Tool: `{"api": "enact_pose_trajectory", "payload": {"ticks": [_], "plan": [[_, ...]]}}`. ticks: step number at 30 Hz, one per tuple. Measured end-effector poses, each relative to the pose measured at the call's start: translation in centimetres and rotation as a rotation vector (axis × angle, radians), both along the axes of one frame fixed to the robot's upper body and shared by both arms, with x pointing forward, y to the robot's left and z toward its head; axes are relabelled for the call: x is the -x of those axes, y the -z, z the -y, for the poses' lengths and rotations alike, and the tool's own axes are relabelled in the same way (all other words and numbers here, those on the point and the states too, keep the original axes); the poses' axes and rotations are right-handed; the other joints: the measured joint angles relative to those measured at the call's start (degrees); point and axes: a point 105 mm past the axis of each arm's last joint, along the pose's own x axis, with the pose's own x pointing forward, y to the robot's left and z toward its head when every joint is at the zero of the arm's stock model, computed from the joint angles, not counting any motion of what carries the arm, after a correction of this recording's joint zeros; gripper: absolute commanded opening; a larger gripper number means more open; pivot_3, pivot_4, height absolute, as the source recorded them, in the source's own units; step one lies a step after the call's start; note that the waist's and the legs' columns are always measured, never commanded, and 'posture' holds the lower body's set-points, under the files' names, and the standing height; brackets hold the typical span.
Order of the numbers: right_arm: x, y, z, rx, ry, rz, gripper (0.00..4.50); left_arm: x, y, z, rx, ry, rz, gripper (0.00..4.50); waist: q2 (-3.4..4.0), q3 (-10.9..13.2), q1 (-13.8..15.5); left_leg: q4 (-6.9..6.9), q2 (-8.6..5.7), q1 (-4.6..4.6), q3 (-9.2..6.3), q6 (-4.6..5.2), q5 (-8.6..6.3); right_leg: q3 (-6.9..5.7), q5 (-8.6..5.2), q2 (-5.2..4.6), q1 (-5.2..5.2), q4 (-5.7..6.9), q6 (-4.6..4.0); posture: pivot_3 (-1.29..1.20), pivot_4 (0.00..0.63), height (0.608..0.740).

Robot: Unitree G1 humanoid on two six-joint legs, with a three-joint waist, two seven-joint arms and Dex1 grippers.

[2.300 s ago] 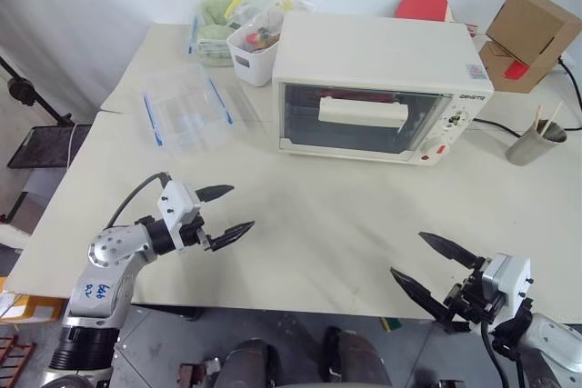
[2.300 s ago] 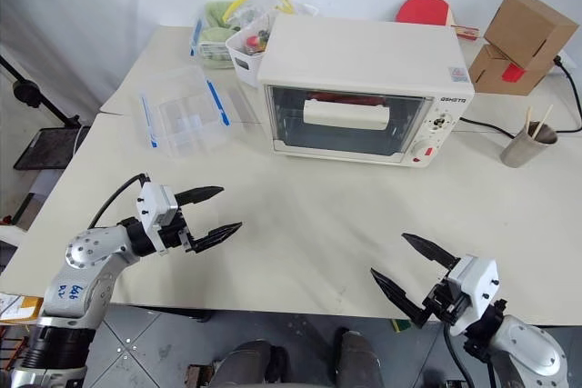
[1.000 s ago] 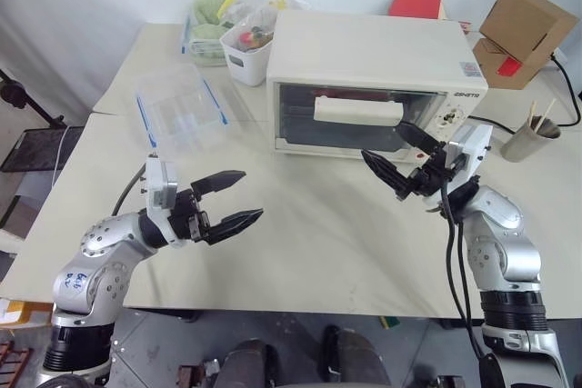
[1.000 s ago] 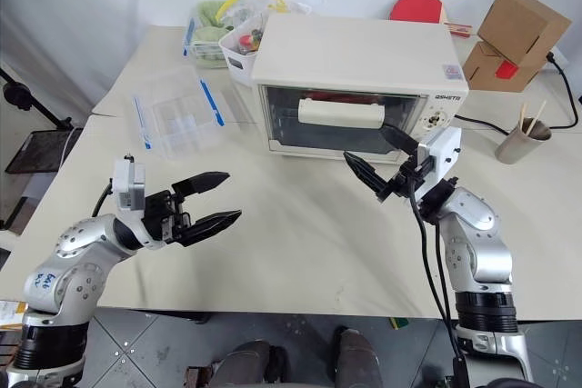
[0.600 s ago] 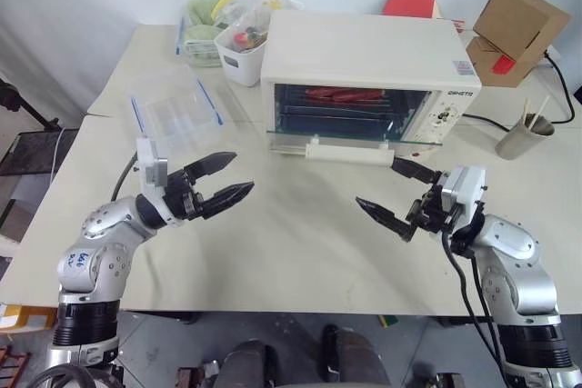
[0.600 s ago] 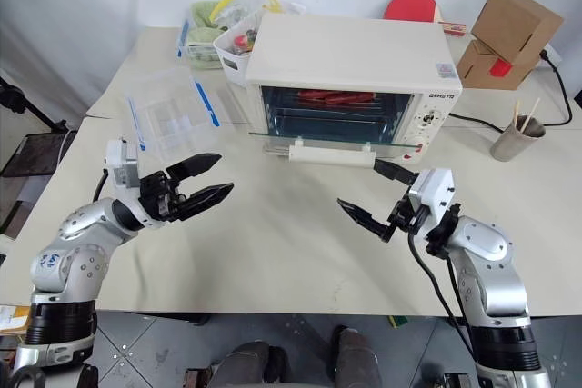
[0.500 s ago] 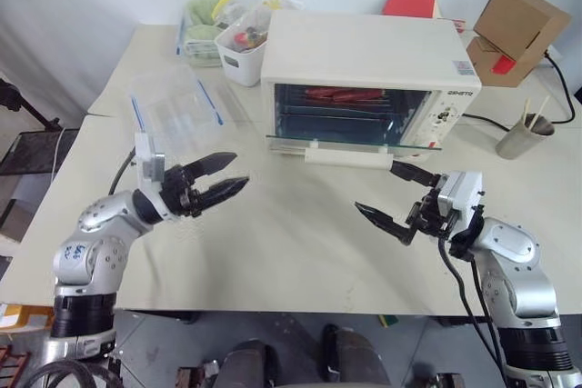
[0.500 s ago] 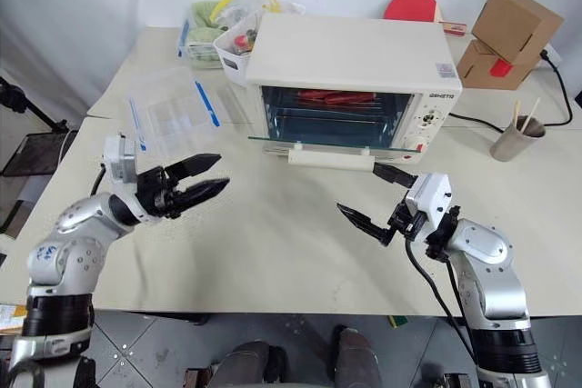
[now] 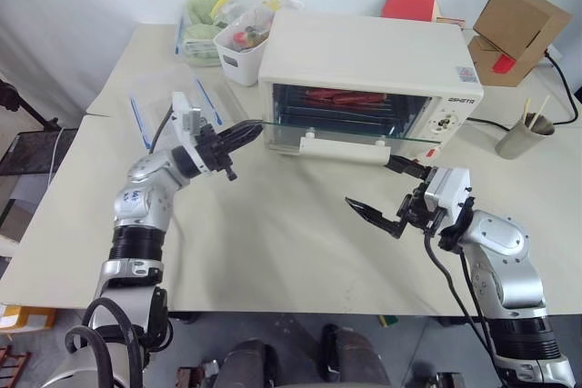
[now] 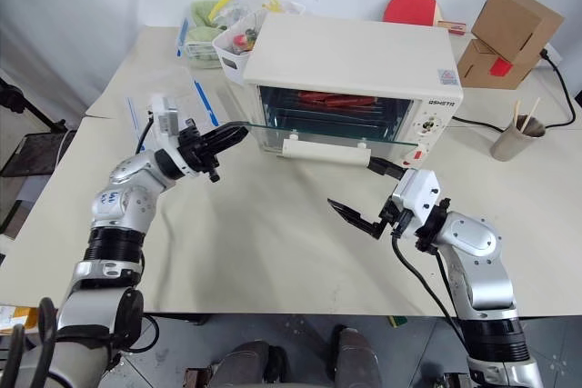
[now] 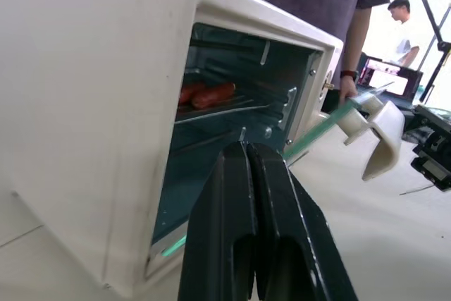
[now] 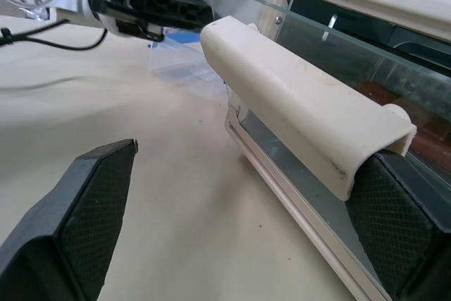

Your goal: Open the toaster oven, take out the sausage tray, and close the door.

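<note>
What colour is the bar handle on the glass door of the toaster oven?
Cream-white, like the oven body. The bar handle shows best in the right wrist view.

Cream toaster oven (image 9: 368,52), glass door (image 9: 350,134) partly open, sausage tray (image 9: 344,96) inside

A short dark brand word sits on the toaster oven (image 9: 368,79) front, top right corner above the knobs, but its letters can't be made out.

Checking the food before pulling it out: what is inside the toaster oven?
Inside the toaster oven, red sausages lie on an upper rack. The sausage tray beneath them cannot be made out, and the lower cavity is dim.
</note>
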Motion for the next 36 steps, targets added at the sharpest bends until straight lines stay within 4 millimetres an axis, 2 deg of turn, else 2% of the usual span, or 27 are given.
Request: {"api": "enact_pose_trajectory", "payload": {"ticks": [6, 13, 18, 21, 24, 27, 30, 33, 36], "plan": [[0.3, 0.7, 0.2, 0.0, 0.012, -0.023, 4.5, -0.3, 0.4, 1.7, 0.036, 0.033, -0.016, 0.03, -0.02, 0.0, 0.5, 0.03, -0.03, -0.03, -0.06, 0.02, 0.01, -0.04, 0.01, -0.03, 0.01, -0.01, 0.02, 0.0, 0.15, 0.74], [1.8, 2.8, 1.2, 0.02, 0.093, -0.054, 4.5, 0.7, 1.5, 3.1, -0.073, 0.118, 0.039, 0.03, -0.03, 0.0, 1.9, 0.05, -0.15, -0.09, -0.19, 0.03, 0.01, -0.06, 0.02, -0.08, 0.04, -0.03, 0.04, 0.0, 0.15, 0.74], [4.3, 5.1, 4.6, 0.036, 0.281, -0.088, 4.5, 1.2, 2.8, 3.7, -0.094, 0.158, 0.013, 0.03, -0.04, 0.0, 2.5, 0.06, -0.2, -0.13, -0.25, 0.1, 0.02, -0.03, 0.07, -0.07, 0.09, -0.14, 0.13, 0.0, 0.15, 0.74], [7.8, 7.0, 6.7, 0.036, 0.405, -0.163, 4.5, 1.6, 3.9, 3.9, -0.119, 0.175, -0.001, 0.03, 0.0, 0.0, 2.8, 0.05, -0.12, -0.1, -0.27, 0.07, 0.03, -0.05, 0.06, 0.01, 0.11, -0.14, 0.13, 0.0, 0.15, 0.74], [9.8, 8.2, 9.0, 0.044, 0.528, -0.221, 4.5, 2.1, 5.2, 3.9, -0.164, 0.187, -0.008, 0.03, -0.02, 0.0, 2.3, 0.06, -0.13, 0.07, 0.01, 0.08, 0.05, 0.18, 0.09, -0.01, 0.23, -0.15, 0.17, 0.0, 0.15, 0.74], [11.2, 7.6, 11.1, 0.035, 0.649, -0.202, 4.5, 2.5, 6.3, 4.4, -0.231, 0.198, 0.019, 0.03, -0.03, 0.0, 1.4, 0.04, -0.1, 0.22, 0.09, 0.05, 0.03, 0.44, 0.11, -0.04, 0.24, -0.09, 0.2, 0.0, 0.15, 0.74], [11.5, 6.3, 12.4, 0.007, 0.72, -0.158, 4.5, 2.5, 7.1, 4.3, -0.262, 0.174, 0.03, 0.03, -0.02, 0.0, 0.9, 0.0, 0.01, 0.21, 0.15, -0.01, -0.01, 0.68, 0.08, -0.08, 0.1, -0.01, 0.13, 0.0, 0.15, 0.74], [11.1, 4.7, 12.2, -0.005, 0.704, -0.123, 4.5, 2.6, 8.0, 3.9, -0.264, 0.14, 0.017, 0.03, 0.04, 0.0, 0.7, -0.03, 0.06, 0.2, 0.15, -0.04, -0.03, 0.79, 0.04, -0.12, 0.05, 0.02, 0.06, 0.0, 0.15, 0.74], [9.5, 2.6, 11.5, 0.023, 0.655, -0.086, 4.5, 2.9, 8.7, 3.4, -0.258, 0.098, 0.017, 0.03, 0.02, 0.0, 0.5, 0.01, 0.1, 0.19, 0.11, -0.01, -0.03, 0.79, 0.04, -0.36, 0.06, 0.01, 0.06, 0.0, 0.15, 0.74]]}}
